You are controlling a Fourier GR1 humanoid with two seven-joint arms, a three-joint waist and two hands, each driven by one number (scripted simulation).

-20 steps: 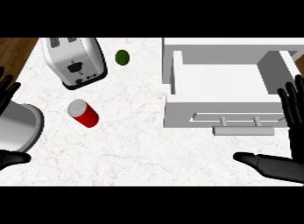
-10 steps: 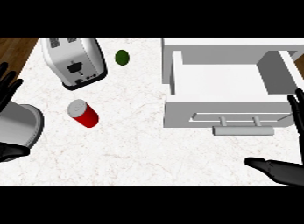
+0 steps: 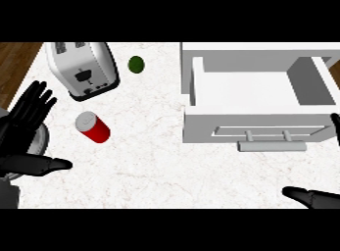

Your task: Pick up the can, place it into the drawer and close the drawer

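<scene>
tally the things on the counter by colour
red: 1, the can
green: 1, the small round item
silver: 2, the toaster and the large round item
white: 1, the open drawer unit
total: 5

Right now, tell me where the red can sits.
In the head view the can stands upright on the counter's left half, just below the toaster, a short way right of the left hand, apart from it.
</scene>
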